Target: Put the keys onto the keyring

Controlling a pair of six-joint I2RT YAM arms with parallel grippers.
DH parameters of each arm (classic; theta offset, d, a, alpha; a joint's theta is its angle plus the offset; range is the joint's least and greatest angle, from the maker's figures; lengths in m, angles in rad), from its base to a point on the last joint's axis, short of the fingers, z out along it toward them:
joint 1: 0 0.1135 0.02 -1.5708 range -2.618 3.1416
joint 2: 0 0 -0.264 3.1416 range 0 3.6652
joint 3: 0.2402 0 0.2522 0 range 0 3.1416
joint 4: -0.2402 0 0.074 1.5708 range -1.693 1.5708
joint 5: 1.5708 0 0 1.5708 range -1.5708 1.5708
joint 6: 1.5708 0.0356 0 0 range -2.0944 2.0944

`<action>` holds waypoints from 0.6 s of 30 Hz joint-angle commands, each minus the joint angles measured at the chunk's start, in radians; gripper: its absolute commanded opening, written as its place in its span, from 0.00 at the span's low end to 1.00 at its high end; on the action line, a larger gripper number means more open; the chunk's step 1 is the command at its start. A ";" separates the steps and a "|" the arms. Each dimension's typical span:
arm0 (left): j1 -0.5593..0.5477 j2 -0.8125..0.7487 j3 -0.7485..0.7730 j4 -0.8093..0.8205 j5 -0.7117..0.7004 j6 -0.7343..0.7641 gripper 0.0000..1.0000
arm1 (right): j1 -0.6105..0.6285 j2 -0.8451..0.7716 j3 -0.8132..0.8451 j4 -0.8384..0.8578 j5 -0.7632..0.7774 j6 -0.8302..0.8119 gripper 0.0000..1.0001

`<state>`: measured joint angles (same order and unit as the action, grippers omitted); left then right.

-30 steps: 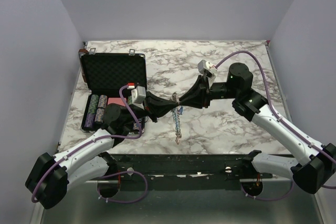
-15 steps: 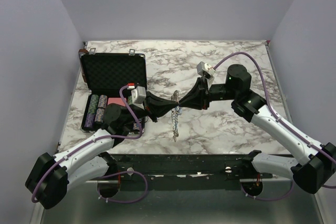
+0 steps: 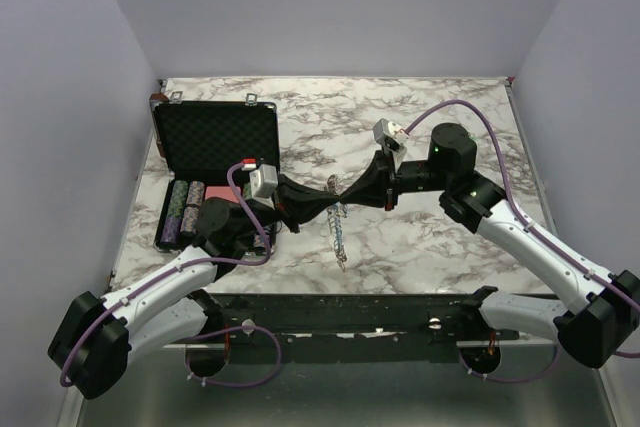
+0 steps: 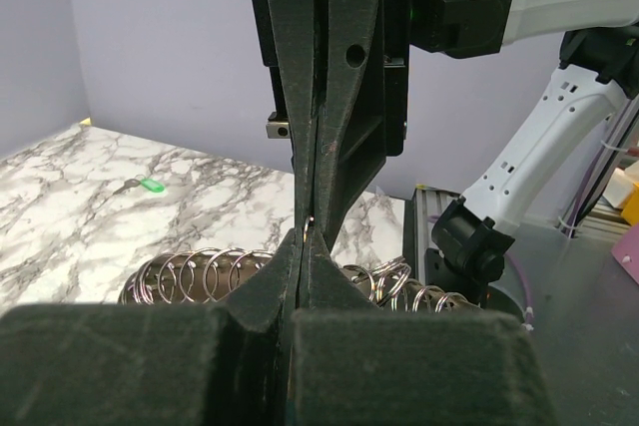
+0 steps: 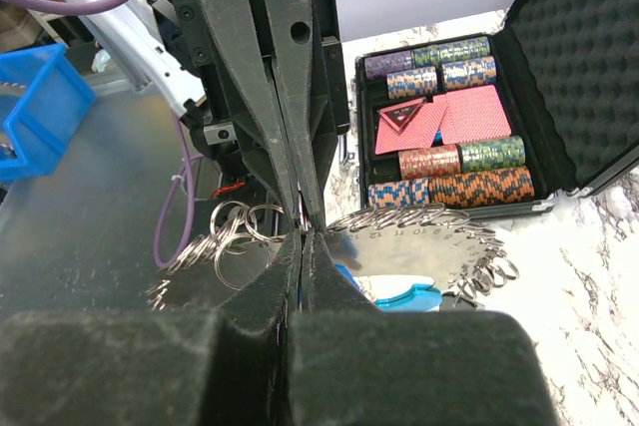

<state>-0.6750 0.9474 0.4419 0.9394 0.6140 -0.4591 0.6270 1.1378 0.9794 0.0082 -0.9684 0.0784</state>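
Observation:
The keyring (image 3: pixel 340 237) is a thin chain of metal rings with a light-blue part. It hangs down from where my two grippers meet above the table's middle. My left gripper (image 3: pixel 329 195) and right gripper (image 3: pixel 343 193) are tip to tip, both shut on its top end. In the left wrist view, the left gripper (image 4: pixel 303 238) pinches a small ring, with coils of rings (image 4: pixel 195 274) on both sides. In the right wrist view, the right gripper (image 5: pixel 303 238) is shut beside ring bunches (image 5: pixel 228 236) and a light-blue piece (image 5: pixel 409 296). A green key (image 4: pixel 151 186) lies on the marble. The red key is not visible.
An open black foam-lined case (image 3: pixel 215 137) stands at the left, with stacks of striped poker chips (image 3: pixel 185 209) and red cards (image 5: pixel 439 117). The marble table (image 3: pixel 420 132) ends at a black rail at the near edge. Purple walls close in three sides.
The hanging chain swung left and then back to the right. The right gripper stayed in place and closed. Both are now shut on the keyring.

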 commanded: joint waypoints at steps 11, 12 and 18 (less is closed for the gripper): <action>0.003 -0.001 0.011 0.049 0.049 0.002 0.10 | -0.007 0.005 0.034 -0.039 -0.079 -0.054 0.00; 0.005 -0.002 0.012 0.042 0.056 0.003 0.12 | -0.007 0.002 0.031 -0.048 -0.087 -0.061 0.00; 0.005 0.013 0.020 0.062 0.102 -0.010 0.20 | -0.016 -0.010 0.031 -0.068 -0.108 -0.069 0.00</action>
<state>-0.6743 0.9504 0.4423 0.9424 0.6556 -0.4606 0.6174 1.1389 0.9806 -0.0273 -1.0260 0.0261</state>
